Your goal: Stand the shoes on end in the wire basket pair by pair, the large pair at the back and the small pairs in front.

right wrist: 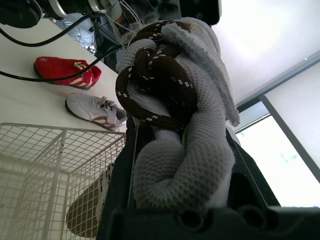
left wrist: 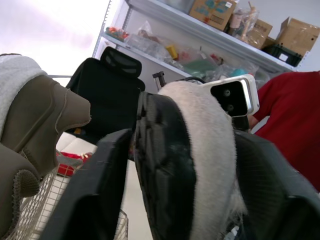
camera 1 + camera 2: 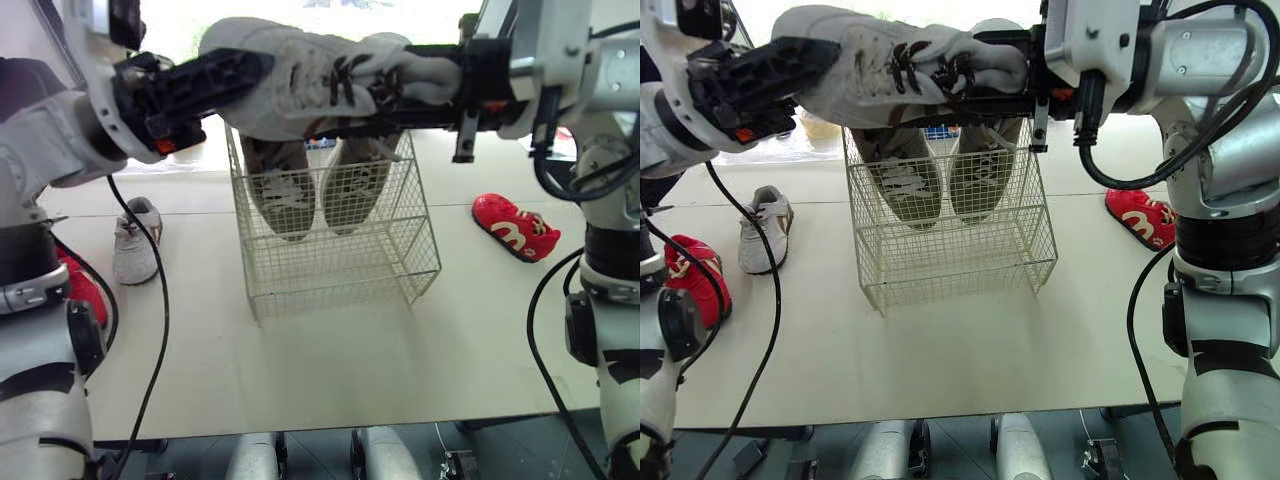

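The job looks about a third done. At the far left a red shoe (image 3: 85, 290) lies on the table (image 3: 330, 370), and just beyond it is a small white shoe (image 3: 135, 240). Neither is in the basket yet.

The left gripper (image 3: 240, 75) is closing on one end of a white shoe with dark laces (image 3: 300, 80). That shoe hangs in the air over the top of the wire basket (image 3: 330, 270). Its long axis runs level, left to right, across the basket's mouth. The lace knot sits toward the right, so the toe probably points left, though I cannot tell for sure. It will have to turn upright before it can stand on end.

Below it, the large pair (image 3: 285, 190) stands at the far side of the basket, side by side with toes down. That part seems finished, and the near half of the basket holds nothing.

The right gripper (image 3: 990, 72) is closed on the shoe's other end. Further right, a second red shoe (image 3: 515, 227) lies on the table, well apart from its mate.
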`<state>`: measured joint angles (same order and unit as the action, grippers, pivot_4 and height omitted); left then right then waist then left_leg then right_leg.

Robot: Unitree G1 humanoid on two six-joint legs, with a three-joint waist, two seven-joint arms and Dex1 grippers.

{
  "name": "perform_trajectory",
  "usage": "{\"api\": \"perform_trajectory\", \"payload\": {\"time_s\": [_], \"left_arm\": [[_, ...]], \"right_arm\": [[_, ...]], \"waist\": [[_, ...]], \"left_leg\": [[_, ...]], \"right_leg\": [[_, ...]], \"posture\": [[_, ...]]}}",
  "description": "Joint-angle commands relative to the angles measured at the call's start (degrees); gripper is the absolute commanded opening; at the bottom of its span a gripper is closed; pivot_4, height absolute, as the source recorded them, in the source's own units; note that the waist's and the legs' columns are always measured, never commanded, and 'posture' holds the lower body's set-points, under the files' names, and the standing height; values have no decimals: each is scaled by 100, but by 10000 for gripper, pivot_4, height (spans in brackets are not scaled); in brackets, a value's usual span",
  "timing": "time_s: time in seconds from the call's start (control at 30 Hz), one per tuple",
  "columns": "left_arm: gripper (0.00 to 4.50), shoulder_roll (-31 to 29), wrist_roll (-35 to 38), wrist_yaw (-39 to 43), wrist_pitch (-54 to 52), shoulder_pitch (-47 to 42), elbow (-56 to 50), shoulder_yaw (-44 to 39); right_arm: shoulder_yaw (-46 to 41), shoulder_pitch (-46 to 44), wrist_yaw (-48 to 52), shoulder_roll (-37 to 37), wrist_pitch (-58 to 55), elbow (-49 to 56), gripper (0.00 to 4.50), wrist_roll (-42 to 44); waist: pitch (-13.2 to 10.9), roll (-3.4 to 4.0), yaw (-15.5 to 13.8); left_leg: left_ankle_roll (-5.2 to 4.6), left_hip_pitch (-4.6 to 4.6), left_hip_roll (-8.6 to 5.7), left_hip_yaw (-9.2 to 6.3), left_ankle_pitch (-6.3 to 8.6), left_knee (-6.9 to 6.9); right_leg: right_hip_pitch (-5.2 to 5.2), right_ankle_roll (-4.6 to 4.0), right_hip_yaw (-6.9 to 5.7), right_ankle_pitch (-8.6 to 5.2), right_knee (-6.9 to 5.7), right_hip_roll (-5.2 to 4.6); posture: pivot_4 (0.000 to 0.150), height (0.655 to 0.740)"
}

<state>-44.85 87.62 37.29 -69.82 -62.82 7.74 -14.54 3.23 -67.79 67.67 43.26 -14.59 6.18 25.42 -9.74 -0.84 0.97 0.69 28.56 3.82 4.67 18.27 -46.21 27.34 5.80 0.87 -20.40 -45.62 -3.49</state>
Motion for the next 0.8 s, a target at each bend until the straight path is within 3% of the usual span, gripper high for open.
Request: {"api": "perform_trajectory", "payload": {"time_s": [0.03,0.1,0.2,0.33,0.43,0.5,0.63,0.8], "left_arm": [[11174,-9,-66,112,-17,-157,-87,-143],[2996,55,-7,-36,5,-108,-161,-220],[2574,172,270,-418,137,-36,-138,-492],[2574,407,843,-1138,506,184,-261,-998],[2574,949,1429,-2027,1299,398,-622,-1420],[2574,1288,1594,-2428,1692,499,-936,-1476],[2574,2039,1403,-2736,2481,605,-1424,-1391],[2574,2562,1244,-2784,2905,734,-1529,-1217]], "right_arm": [[-191,-68,-46,22,26,192,9323,10],[-262,-56,-166,8,-78,202,9323,27],[-586,34,-502,14,-638,137,21546,334],[-1681,347,-1700,-253,-1932,11,43389,1451],[-2863,1021,-3668,-1229,-3014,243,44362,3714],[-3102,1294,-4650,-1869,-3070,530,44362,4640],[-2806,1537,-6053,-3254,-2610,1032,44362,5296],[-2241,1380,-6379,-3989,-2151,1131,44362,5024]], "waist": [[0,0,1],[0,0,1],[0,0,-3],[1,-2,-16],[12,-21,-24],[12,-21,-22],[10,-17,-6],[10,-17,2]], "left_leg": [[0,0,0,0,0,0],[0,0,0,-1,0,1],[0,0,1,-1,0,1],[5,0,1,-2,-3,0],[31,-6,13,-10,-18,-3],[40,-2,16,-13,-22,-10],[41,14,1,-5,-24,-17],[17,23,1,-13,-10,-14]], "right_leg": [[0,0,0,0,0,0],[0,0,0,0,0,0],[0,0,0,0,0,-1],[-4,0,-1,0,1,-11],[-15,0,-5,0,-1,-17],[-17,0,-11,0,-10,-21],[15,0,-2,0,-37,-16],[24,0,-4,0,-37,2]], "posture": [[1500,6609],[1500,6609],[1500,6609],[1500,6609],[1500,6609],[1500,6609],[1500,6609],[1500,6609]]}}
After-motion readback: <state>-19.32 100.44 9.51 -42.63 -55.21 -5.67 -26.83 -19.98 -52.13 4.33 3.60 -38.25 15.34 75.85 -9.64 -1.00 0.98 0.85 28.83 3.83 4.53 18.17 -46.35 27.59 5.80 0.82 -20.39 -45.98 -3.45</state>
